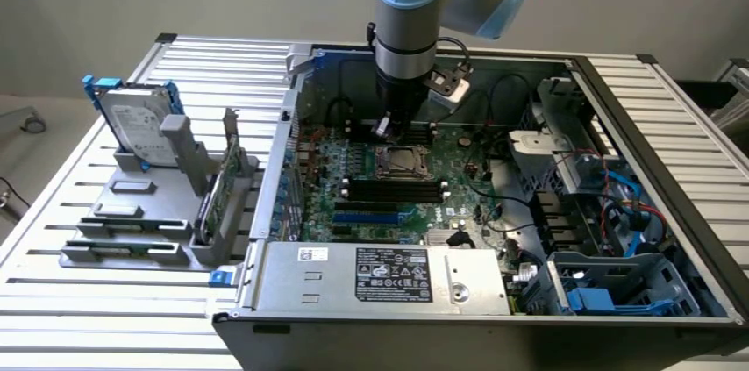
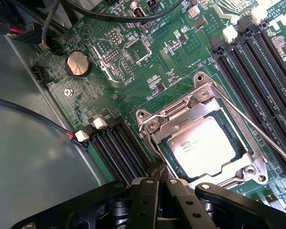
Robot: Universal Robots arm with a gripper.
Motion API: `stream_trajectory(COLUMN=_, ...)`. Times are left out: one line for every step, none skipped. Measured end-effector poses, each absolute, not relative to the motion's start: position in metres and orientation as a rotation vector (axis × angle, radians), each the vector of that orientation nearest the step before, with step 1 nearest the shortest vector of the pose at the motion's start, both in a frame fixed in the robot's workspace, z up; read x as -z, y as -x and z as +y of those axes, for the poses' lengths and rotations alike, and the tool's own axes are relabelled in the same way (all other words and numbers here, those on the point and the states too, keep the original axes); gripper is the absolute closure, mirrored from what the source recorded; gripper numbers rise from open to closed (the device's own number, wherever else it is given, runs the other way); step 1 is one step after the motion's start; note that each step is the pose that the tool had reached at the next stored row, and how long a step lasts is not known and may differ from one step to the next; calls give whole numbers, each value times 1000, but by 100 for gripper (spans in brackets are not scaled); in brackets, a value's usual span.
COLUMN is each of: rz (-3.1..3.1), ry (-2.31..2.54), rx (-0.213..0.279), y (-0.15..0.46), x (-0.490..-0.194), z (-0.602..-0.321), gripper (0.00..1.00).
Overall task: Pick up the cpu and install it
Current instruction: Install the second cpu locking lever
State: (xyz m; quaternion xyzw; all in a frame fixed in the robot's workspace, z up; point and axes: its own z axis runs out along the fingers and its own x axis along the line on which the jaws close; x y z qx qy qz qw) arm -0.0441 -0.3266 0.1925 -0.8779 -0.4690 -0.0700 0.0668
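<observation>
The cpu (image 2: pixel 206 144), a flat square chip with a silver-grey top, lies seated inside the metal-framed socket (image 2: pixel 199 97) on the green motherboard (image 2: pixel 148 62). The socket's thin wire lever (image 2: pixel 269 139) runs along one side of the frame. My gripper (image 2: pixel 158 180) is shut with nothing between its black fingers, and its tips hover just off the edge of the socket, beside the chip. In the exterior view the gripper (image 1: pixel 385 131) hangs inside the open computer case, directly above the far side of the socket (image 1: pixel 398 160).
Black memory slots (image 2: pixel 119 148) flank the socket on both sides. A coin battery (image 2: pixel 78 63) and black cables (image 2: pixel 43 33) lie further off. A hard drive (image 1: pixel 139 121) stands in a grey holder at the exterior view's left. The power supply (image 1: pixel 387 274) fills the case's front left.
</observation>
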Motion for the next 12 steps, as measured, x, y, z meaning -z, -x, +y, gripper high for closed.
stream_trajectory(rz=-1414, ry=2647, rx=211, y=44, x=-192, z=-327, gripper=89)
stream_trajectory(rz=-1414, ry=2647, rx=211, y=44, x=-192, z=-327, gripper=89)
stream_trajectory(rz=-1414, ry=2647, rx=211, y=44, x=-192, z=-327, gripper=89)
stream_trajectory(rz=-1414, ry=2647, rx=211, y=44, x=-192, z=-327, gripper=89)
stream_trajectory(rz=-1414, ry=2647, rx=211, y=44, x=-192, z=-327, gripper=89)
stream_trajectory(rz=-1414, ry=2647, rx=211, y=44, x=-192, z=-327, gripper=89)
stream_trajectory(rz=-1414, ry=2647, rx=211, y=44, x=-192, z=-327, gripper=89)
stream_trajectory(rz=-1414, ry=2647, rx=211, y=44, x=-192, z=-327, gripper=89)
stream_trajectory(rz=-1414, ry=2647, rx=211, y=44, x=-192, z=-327, gripper=89)
stream_trajectory(rz=-1414, ry=2647, rx=211, y=44, x=-192, z=-327, gripper=89)
stream_trajectory(rz=-1414, ry=2647, rx=211, y=44, x=-192, z=-327, gripper=89)
stream_trajectory(rz=-1414, ry=2647, rx=211, y=44, x=-192, z=-327, gripper=89)
